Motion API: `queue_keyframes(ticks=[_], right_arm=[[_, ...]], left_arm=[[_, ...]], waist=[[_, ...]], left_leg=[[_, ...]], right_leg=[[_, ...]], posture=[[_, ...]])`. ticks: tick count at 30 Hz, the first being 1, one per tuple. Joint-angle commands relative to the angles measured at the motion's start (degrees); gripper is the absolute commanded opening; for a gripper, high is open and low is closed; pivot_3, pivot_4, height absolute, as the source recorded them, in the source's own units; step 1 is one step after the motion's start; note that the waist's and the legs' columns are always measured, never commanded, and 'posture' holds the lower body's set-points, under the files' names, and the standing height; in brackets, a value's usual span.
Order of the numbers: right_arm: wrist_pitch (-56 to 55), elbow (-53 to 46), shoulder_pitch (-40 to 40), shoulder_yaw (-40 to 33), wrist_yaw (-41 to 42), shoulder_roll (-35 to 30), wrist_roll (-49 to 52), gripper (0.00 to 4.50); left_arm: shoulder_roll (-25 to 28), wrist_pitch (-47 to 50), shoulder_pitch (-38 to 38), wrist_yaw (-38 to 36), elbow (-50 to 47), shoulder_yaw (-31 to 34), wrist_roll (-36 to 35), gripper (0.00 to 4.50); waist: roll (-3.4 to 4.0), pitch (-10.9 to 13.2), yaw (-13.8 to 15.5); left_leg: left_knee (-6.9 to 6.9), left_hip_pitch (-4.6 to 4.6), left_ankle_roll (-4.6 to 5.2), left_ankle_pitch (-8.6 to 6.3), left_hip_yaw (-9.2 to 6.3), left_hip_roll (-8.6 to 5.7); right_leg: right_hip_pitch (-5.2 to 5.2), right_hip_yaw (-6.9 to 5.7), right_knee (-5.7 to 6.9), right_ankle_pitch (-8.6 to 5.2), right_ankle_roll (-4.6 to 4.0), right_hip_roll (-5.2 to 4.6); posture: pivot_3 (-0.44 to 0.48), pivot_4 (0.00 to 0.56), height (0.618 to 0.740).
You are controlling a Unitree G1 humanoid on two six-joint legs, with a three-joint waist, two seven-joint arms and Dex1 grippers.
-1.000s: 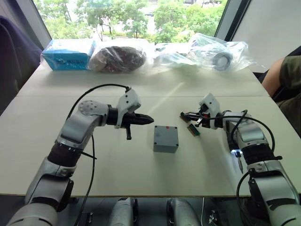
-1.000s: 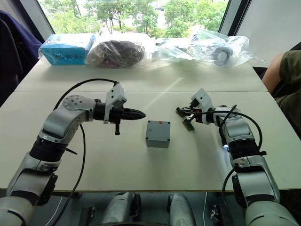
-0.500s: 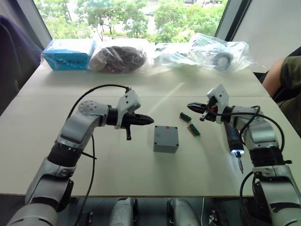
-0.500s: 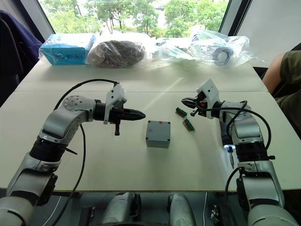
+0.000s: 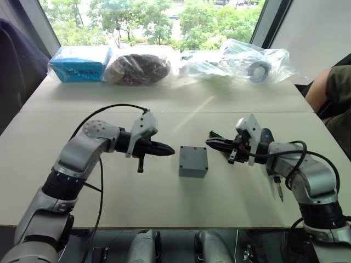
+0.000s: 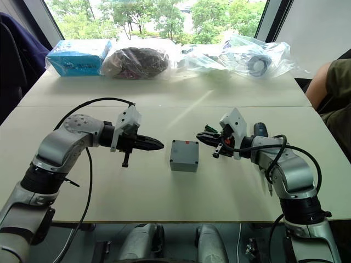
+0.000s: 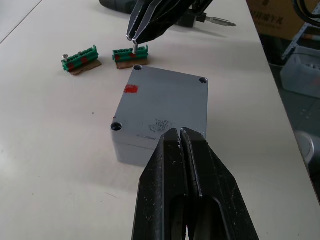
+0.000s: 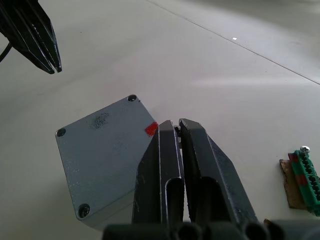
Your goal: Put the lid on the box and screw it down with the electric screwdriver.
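Broadly, the pale table (image 5: 164,109) carries a row of bags along its far edge: a blue packet (image 5: 79,63), a dark bundle in plastic (image 5: 137,67) and clear bags (image 5: 252,63). A person's leg (image 5: 329,87) shows at the far right.

The left gripper (image 5: 171,148) hangs just left of the box, level with it and pointing at it. Its two black fingers are pressed together with nothing between them. The right gripper (image 5: 210,143) points at the box from the other side, its tip near the far-right corner. Its fingers are drawn almost together and pinch what looks like a small screw (image 7: 134,47), though the piece is too tiny to be sure.

The box (image 5: 193,170) sits at the middle of the table between the two grippers. The lid (image 7: 165,100) lies flat on top of it, with a red mark by one edge and holes at the corners.

The electric screwdriver (image 5: 267,135) lies on the table behind the right arm, its metal bit (image 7: 220,21) showing in the left wrist view. Two green pieces (image 7: 80,56) rest side by side just to the right of the box.
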Motion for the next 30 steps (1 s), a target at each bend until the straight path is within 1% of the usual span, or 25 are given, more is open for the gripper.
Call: queue_keyframes(ticks=[1, 30], right_arm=[[-0.27, -2.64, 0.00, -0.18, -0.29, -0.74, 1.07, 0.11], [-3.36, 0.98, 0.53, 3.32, -0.80, -0.95, -1.41, 0.11]], left_arm=[[-0.04, -0.67, -1.13, 0.01, -1.02, 0.14, -0.35, 0.00], [-0.83, -1.16, -0.80, 1.61, -0.53, 0.14, 0.40, 0.00]], waist=[[0.00, 0.00, 0.01], [0.00, 0.00, 0.01]], left_leg=[[0.00, 0.00, 0.00, 0.00, 0.00, 0.00], [0.00, 0.00, 0.00, 0.00, 0.00, 0.00]], right_leg=[[0.00, 0.00, -0.01, 0.00, 0.00, 0.00], [0.00, 0.00, -0.01, 0.00, 0.00, 0.00]], posture=[[0.000, 0.150, 0.740], [0.000, 0.150, 0.740]])
